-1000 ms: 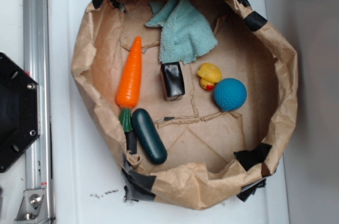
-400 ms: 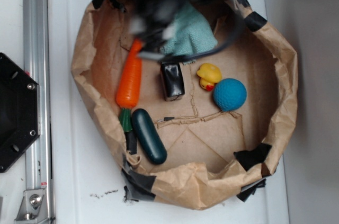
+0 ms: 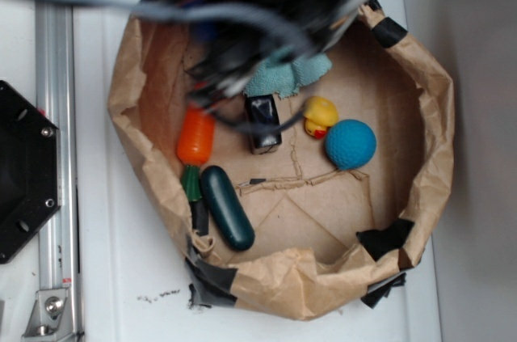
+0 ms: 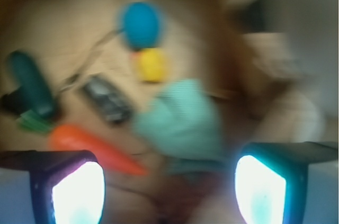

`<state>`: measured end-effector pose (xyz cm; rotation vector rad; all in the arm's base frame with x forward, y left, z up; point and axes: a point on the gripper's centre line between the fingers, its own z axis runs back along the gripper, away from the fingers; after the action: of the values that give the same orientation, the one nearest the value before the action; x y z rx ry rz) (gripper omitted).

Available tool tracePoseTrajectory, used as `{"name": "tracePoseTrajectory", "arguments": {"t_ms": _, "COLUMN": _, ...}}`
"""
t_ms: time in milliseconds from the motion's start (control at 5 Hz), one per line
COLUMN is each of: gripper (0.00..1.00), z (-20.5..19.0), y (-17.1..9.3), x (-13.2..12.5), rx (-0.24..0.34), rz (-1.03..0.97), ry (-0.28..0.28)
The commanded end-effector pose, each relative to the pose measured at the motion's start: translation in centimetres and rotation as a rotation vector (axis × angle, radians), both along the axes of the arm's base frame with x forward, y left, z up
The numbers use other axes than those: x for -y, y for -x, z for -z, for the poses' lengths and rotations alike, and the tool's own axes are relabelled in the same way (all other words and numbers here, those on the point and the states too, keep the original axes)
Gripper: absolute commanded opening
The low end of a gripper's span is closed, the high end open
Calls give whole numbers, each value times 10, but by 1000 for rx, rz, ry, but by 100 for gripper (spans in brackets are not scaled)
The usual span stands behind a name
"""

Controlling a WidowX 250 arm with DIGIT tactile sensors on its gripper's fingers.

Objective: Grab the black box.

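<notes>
Gripper [image 4: 168,181] above the paper-lined bin, jaws spread wide.
The black box [image 3: 263,122] lies ahead of the fingertips, untouched.

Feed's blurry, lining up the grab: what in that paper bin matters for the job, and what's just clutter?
Job:
black box
gripper, jaws apart, nothing between them

Clutter:
carrot
cucumber
duck
blue ball
cloth

Black box [image 3: 263,122] between carrot [image 3: 195,137] and duck [image 3: 320,116], inside bag [image 3: 420,75].
</notes>
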<state>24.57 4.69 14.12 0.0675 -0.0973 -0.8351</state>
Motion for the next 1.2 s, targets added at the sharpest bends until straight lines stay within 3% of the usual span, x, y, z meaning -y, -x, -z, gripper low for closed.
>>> {"name": "tracePoseTrajectory", "arguments": {"t_ms": 0, "gripper": 100, "z": 13, "y": 5, "x": 22, "rx": 11, "rz": 379, "ry": 33}}
{"name": "tracePoseTrajectory", "arguments": {"t_ms": 200, "gripper": 100, "z": 47, "y": -10, "x": 30, "rx": -19, "rz": 450, "ry": 69}}
{"name": "tracePoseTrajectory", "arguments": {"t_ms": 600, "gripper": 100, "z": 106, "y": 8, "x": 80, "rx": -130, "rz": 632, "ry": 74}}
{"name": "tracePoseTrajectory", "arguments": {"t_ms": 800, "gripper": 0, "z": 109, "y": 9, "x": 87, "rx": -128, "rz": 619, "ry": 58}}
{"name": "tracePoseTrajectory", "arguments": {"t_ms": 1000, "gripper": 0, "z": 84, "y": -2, "x": 75, "rx": -67, "rz": 546, "ry": 45}}
